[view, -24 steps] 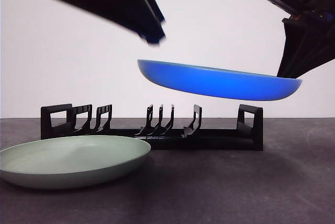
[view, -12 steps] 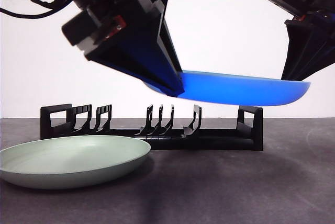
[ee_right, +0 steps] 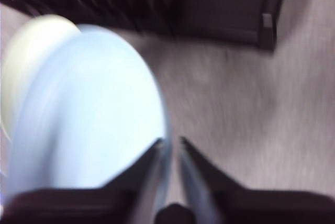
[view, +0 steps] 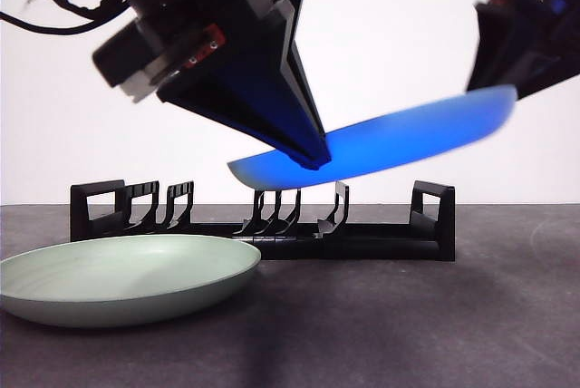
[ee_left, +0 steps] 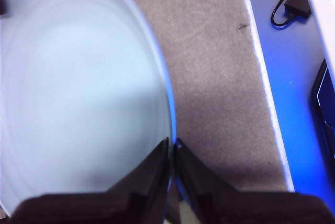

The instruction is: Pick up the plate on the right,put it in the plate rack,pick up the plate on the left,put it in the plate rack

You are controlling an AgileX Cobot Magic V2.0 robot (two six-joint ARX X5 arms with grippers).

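Note:
A blue plate [view: 399, 139] hangs tilted above the plate rack [view: 362, 238], its right rim higher than its left. My left gripper [view: 313, 160] is shut on the lower left rim; its wrist view shows the jaws [ee_left: 171, 145] pinching the plate's edge [ee_left: 78, 93]. At the upper right, my blurred right gripper [view: 498, 89] is opening at the raised rim, and the plate [ee_right: 89, 109] lies beside its jaws [ee_right: 170, 143]. A pale green plate [view: 127, 275] rests on the table at the left, in front of the rack's left end.
The black rack [ee_right: 209, 4] and the green plate [ee_right: 26, 51] lie below the held plate in the right wrist view. The table's edge [ee_left: 261, 77] runs past the left gripper, and a black cable [ee_left: 293, 4] lies beyond it.
The left gripper came down and shut on the blue plate's left rim. The right gripper then lifted the right rim, tipping the plate from nearly level to a slant.

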